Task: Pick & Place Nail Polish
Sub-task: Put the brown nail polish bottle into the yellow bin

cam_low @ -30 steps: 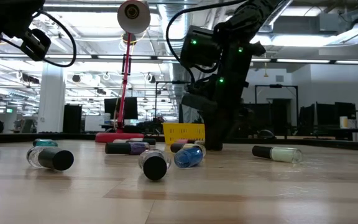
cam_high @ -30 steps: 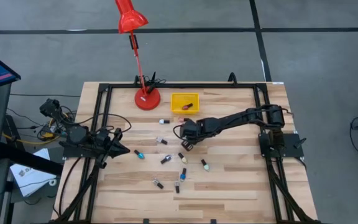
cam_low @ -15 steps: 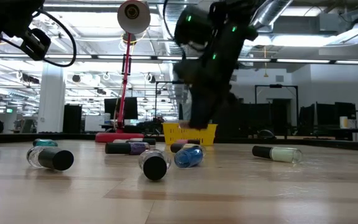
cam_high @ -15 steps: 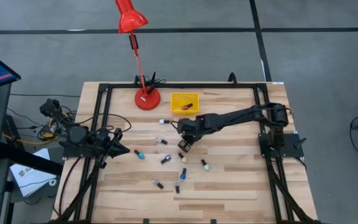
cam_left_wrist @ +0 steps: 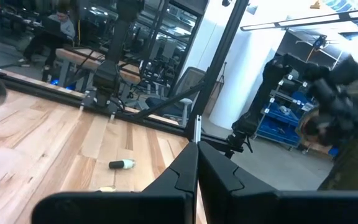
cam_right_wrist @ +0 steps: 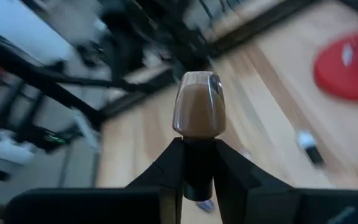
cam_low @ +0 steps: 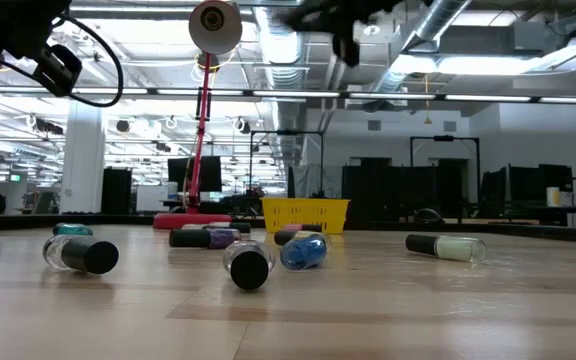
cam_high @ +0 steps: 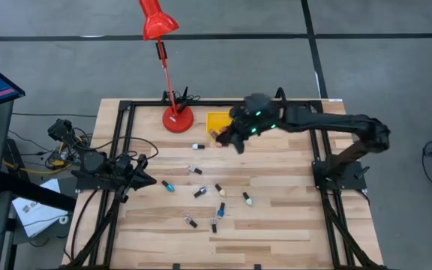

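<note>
My right gripper (cam_high: 222, 136) hangs high above the table beside the yellow bin (cam_high: 217, 118), shut on a brown nail polish bottle (cam_right_wrist: 199, 111). In the low view it is only a dark blur at the top (cam_low: 340, 20). Several other nail polish bottles lie on their sides on the wooden table, among them a teal one (cam_high: 169, 186), a pale one (cam_high: 246, 199) and a blue one (cam_low: 304, 250). My left gripper (cam_high: 150, 182) rests shut at the table's left side, touching nothing. My right gripper pinches the bottle's black cap (cam_right_wrist: 197, 155) between its two fingers (cam_right_wrist: 166, 169). The brown glass body sticks out beyond the fingertips, in line with the fingers. The bottle is lifted clear of the table.
A red desk lamp stands on its round base (cam_high: 177, 118) left of the yellow bin, at the table's far edge. Black frame rails (cam_high: 126, 150) run along the table's sides. The scattered bottles fill the table's middle; bare wood lies at the right and near sides.
My right gripper has risen steeply from the table's middle, carrying the brown bottle clear of the table, and has moved toward the far edge to beside the yellow bin. It has tipped from pointing down to nearer level. The other bottles stay put.
</note>
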Controlling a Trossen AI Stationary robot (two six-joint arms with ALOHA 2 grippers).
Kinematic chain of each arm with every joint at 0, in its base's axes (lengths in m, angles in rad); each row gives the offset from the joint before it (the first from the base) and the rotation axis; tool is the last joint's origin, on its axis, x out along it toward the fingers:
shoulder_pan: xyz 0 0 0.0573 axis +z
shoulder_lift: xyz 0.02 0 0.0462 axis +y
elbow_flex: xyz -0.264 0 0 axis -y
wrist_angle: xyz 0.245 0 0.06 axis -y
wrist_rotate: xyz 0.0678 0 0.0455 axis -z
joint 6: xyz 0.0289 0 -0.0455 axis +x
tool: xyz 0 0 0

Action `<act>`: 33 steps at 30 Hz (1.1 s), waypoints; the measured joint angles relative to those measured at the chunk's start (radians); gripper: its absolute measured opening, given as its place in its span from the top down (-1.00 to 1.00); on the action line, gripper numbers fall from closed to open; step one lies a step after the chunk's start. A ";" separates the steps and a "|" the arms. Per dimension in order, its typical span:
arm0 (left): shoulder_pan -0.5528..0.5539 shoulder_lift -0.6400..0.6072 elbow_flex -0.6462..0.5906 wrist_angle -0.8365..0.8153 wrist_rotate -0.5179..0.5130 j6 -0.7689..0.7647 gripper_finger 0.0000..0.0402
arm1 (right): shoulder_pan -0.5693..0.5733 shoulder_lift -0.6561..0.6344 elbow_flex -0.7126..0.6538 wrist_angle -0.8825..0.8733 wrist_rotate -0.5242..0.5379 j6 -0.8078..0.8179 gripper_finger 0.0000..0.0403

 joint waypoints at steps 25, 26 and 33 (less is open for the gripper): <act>0.000 0.000 0.000 0.009 0.000 0.000 0.99 | -0.253 0.174 0.000 0.161 -0.298 0.026 0.75; 0.000 0.000 0.000 0.012 0.000 0.000 0.99 | -0.265 0.208 0.000 0.159 -0.298 0.024 0.75; 0.000 0.000 0.000 0.016 0.000 0.000 0.99 | -0.334 0.377 0.000 0.133 -0.294 -0.046 0.75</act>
